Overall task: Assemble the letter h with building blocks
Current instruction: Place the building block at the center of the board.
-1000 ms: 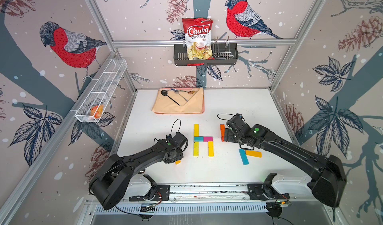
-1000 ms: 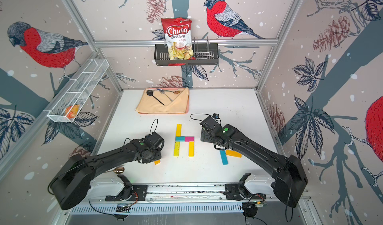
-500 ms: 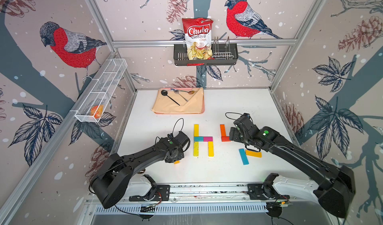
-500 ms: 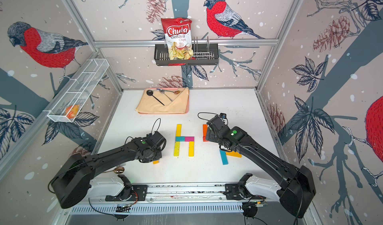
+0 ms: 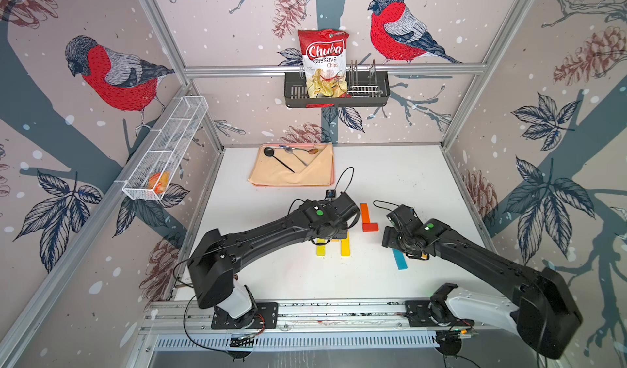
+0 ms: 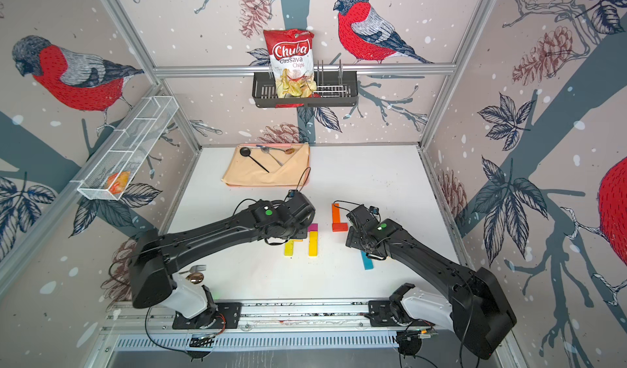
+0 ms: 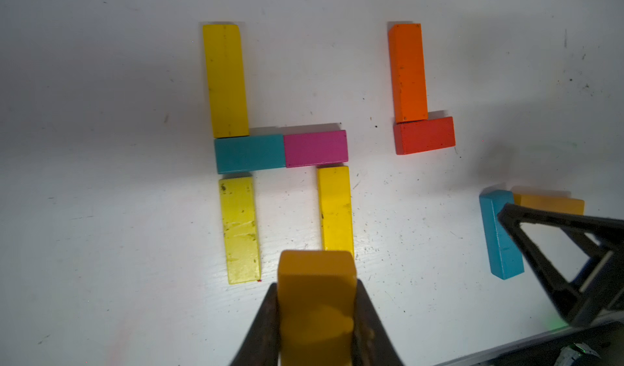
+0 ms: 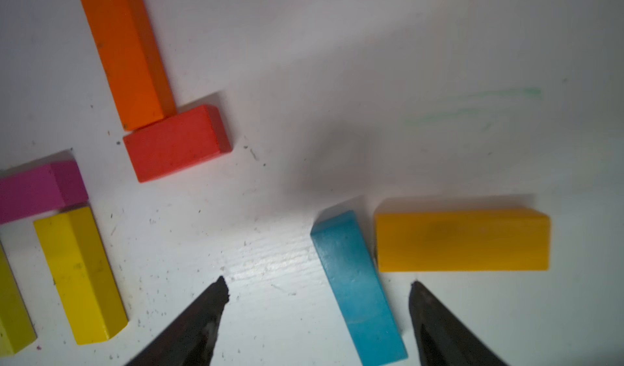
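Left wrist view: the left gripper is clamped on an amber block, pinching its narrow width. The block's long axis therefore seems to run the same way as the yellow leg just beyond it. That leg belongs to what looks like a finished h on the table, whose crossbar is a teal block and a magenta block set end to end.

Past the magenta end, toward the right arm, an orange block butts onto a red block, forming an L. I judge the held piece belongs below the red block, square to it, as a leg of a second h. That would call for a sideways carry, with no quarter turn.

The right gripper is spread wide and empty, straddling a blue block that lies flat with its long axis slanting away from the jaws. A second amber block lies crosswise just beside the blue block's far end. Both look like spare legs, nearer the right arm.
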Controlling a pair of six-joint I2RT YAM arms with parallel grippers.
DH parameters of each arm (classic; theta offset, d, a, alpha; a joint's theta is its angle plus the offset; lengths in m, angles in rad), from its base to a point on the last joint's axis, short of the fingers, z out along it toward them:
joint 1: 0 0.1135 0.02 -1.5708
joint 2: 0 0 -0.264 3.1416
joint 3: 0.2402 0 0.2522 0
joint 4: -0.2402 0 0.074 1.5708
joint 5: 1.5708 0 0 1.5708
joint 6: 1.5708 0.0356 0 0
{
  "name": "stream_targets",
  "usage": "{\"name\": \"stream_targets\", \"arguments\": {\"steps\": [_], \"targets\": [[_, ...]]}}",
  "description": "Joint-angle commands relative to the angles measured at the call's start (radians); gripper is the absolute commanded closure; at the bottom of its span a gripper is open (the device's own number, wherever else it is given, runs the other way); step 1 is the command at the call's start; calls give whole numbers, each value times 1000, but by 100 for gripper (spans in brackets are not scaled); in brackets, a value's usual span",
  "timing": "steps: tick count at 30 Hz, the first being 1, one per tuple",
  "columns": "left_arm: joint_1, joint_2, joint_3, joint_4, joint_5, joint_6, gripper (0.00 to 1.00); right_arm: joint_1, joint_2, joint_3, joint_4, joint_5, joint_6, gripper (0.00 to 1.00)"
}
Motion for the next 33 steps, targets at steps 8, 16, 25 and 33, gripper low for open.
{"name": "stream_targets", "arguments": {"steps": [8, 16, 25, 33], "targets": [[-43, 95, 17, 93, 99, 15, 100, -40, 46, -147, 146, -82, 144, 40], [-74, 225, 82, 142, 163, 27, 100, -178, -105, -185, 69, -53, 134, 40], [-114, 406, 198, 199, 227, 19, 84, -178, -207, -87, -33, -42, 88, 33], [-118, 425, 210, 233, 240, 15, 43, -144, -229, -72, -81, -17, 100, 22]]}}
